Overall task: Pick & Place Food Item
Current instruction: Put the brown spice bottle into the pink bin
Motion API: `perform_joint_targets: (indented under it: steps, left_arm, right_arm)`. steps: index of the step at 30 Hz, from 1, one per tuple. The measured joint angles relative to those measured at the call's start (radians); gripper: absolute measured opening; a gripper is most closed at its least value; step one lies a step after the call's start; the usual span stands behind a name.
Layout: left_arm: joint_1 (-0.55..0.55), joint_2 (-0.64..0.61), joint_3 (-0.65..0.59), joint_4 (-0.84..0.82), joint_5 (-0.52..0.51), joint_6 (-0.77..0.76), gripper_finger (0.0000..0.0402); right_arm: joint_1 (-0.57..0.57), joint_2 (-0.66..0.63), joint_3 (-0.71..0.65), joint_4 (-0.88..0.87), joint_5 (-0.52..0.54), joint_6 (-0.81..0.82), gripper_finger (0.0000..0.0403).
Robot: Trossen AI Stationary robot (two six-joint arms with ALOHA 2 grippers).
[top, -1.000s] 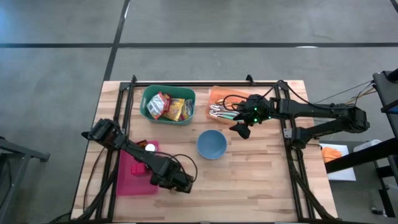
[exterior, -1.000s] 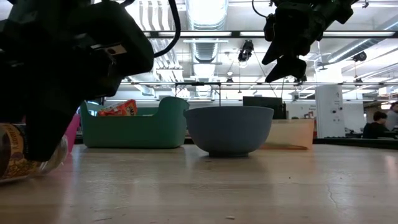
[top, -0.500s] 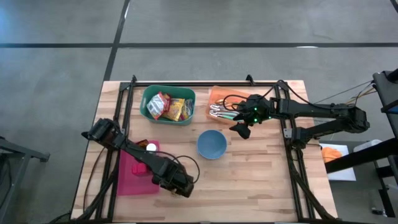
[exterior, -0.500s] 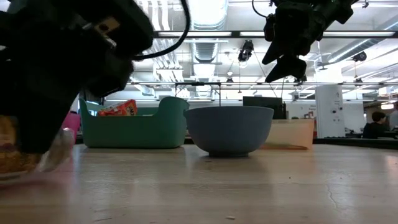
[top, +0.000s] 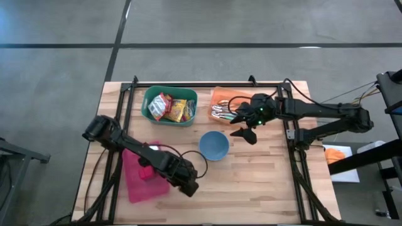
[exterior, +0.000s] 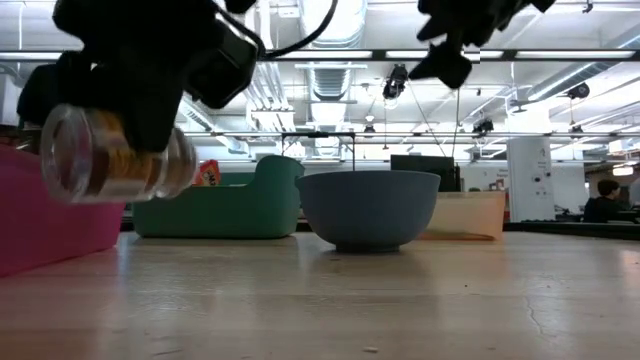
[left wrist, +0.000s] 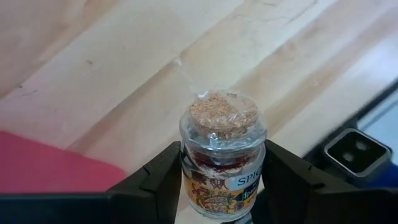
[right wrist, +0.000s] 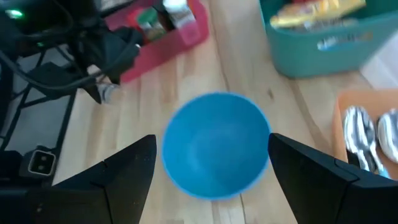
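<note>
A small glass spice jar [left wrist: 221, 149] with a cork stopper [left wrist: 215, 112] hangs above the table's near left part, with my left gripper [top: 188, 186] shut on it. In the low view the jar [exterior: 115, 165] lies almost on its side, off the wood. A blue bowl [top: 213, 145] stands mid-table. My right gripper [top: 245, 134] hangs open, high above the bowl's far right side, holding nothing. The right wrist view shows the bowl [right wrist: 214, 146] below and between its fingers. My left gripper pinches the jar's labelled glass body [left wrist: 189, 171] between its two fingers, below the neck. The fingers [left wrist: 161, 177] come from above, slanting down, one on each side of the jar. The jar is lifted clear of the table, strongly tilted, its cork end away from the wrist.
A pink tray [top: 141, 182] with small items lies askew at the near left, beside the left arm. A green bin [top: 169, 107] of snack packets and an orange tray [top: 223, 100] of cutlery stand along the far edge. Bare wood lies near and right of the bowl.
My left gripper has risen and rolled, lifting the jar off the table and carrying it slightly toward the bowl. The pink tray has turned askew. My right gripper has risen a little above the bowl and stayed open.
</note>
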State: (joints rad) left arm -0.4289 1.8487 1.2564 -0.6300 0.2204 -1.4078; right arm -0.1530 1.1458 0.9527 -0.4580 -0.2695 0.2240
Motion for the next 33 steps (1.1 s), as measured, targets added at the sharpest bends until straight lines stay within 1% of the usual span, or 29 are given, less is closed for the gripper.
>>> perform_joint_targets:
  steps: [4,8,13,15,17,19,21,24,28,30,33]
  left_arm:
    - [0.012,-0.035,0.000,0.000,0.008,0.032,0.0179]
    - [0.026,-0.097,0.000,0.016,0.002,0.066,0.0179]
    - [0.040,-0.200,0.002,0.065,-0.060,0.095,0.0179]
    - [0.050,-0.240,0.002,0.102,-0.091,0.132,0.0179]
    - [0.067,-0.272,0.002,0.149,-0.114,0.165,0.0179]
    - [0.086,-0.298,0.002,0.206,-0.117,0.204,0.0179]
    - [0.108,-0.313,0.002,0.269,-0.116,0.241,0.0179]
    - [0.143,-0.324,0.002,0.360,-0.085,0.296,0.0179]
    - [0.199,-0.325,0.002,0.453,0.019,0.304,0.0179]
    - [0.222,-0.325,0.002,0.482,0.060,0.312,0.0179]
    - [0.247,-0.325,0.007,0.482,0.108,0.338,0.0179]
  right_arm:
    - [0.028,0.000,0.038,0.000,-0.001,-0.027,0.0306]
    - [0.062,0.000,0.059,0.000,-0.001,-0.069,0.0306]
    - [0.098,0.000,0.072,0.004,-0.001,-0.078,0.0306]
    - [0.119,0.000,0.075,0.039,-0.007,-0.082,0.0306]
    - [0.143,0.000,0.075,0.097,-0.046,-0.088,0.0306]
    - [0.172,0.001,0.075,0.181,-0.072,-0.089,0.0306]
    - [0.204,0.000,0.075,0.253,-0.072,-0.102,0.0306]
    - [0.246,0.002,0.081,0.323,-0.072,-0.134,0.0306]
    - [0.277,0.024,0.128,0.332,-0.072,-0.155,0.0306]
    - [0.289,0.053,0.157,0.298,-0.073,-0.156,0.0306]
    - [0.300,0.109,0.223,0.232,-0.090,-0.181,0.0306]
